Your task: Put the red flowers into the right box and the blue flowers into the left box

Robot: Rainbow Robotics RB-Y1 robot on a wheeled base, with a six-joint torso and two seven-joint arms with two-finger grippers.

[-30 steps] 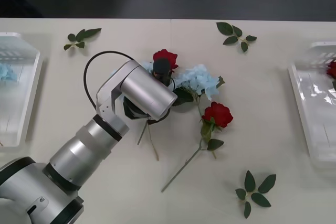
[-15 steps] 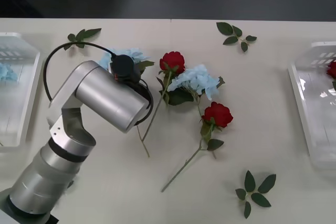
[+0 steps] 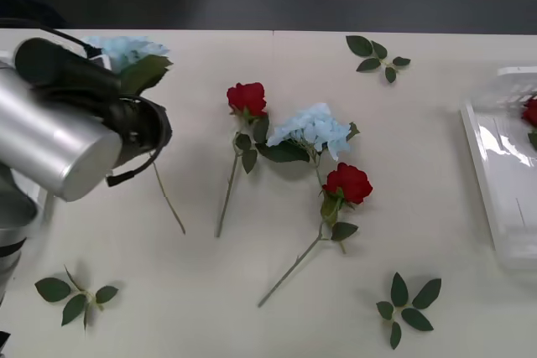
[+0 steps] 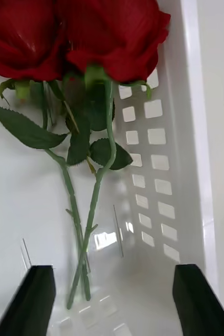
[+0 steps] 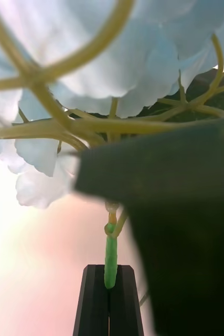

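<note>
Swinging leftward since the earlier frame, the left claw [image 5: 109,299] has carried a blue flower [image 3: 126,49] off the pile; its fingers are clamped on the stem, bloom above them, near the left box. Right claw [image 4: 112,299] hangs spread over two roses [image 4: 70,37] lying in the right box [image 4: 206,157].

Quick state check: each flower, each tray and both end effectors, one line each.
Pale blue hydrangea stem: lifted, clamped in left end effector, near table's left edge.
Second pale blue hydrangea: lying mid-table.
Red rose, further from robot: lying on table.
Red rose, nearer to robot: lying on table.
Two red roses: lying in white plastic right tray, stems crossing.
Right end effector: open, over right tray.
</note>
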